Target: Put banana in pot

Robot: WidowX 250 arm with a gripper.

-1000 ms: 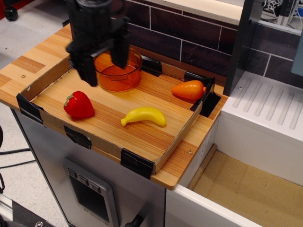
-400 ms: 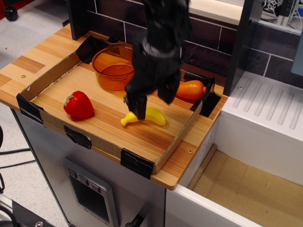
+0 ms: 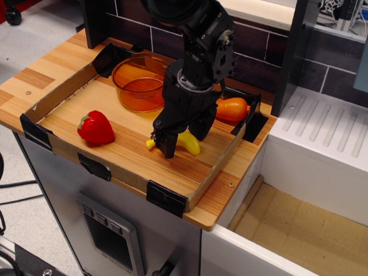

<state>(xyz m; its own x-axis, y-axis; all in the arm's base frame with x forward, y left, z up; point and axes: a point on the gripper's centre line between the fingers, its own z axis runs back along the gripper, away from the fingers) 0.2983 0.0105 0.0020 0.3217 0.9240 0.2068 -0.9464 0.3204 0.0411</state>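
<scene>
The black fingers (image 3: pixel 168 144) of the gripper (image 3: pixel 180 138) stand apart, lowered on either side of the small curved yellow plastic banana (image 3: pixel 188 142), which lies flat on the wooden surface (image 3: pixel 126 150); whether they touch it cannot be told. Most of the banana's middle is hidden behind the gripper. The round translucent orange plastic pot (image 3: pixel 138 82) stands upright behind and left of the gripper. A red toy strawberry (image 3: pixel 95 127) lies well to the left, an orange toy carrot (image 3: pixel 232 108) near the right wall.
</scene>
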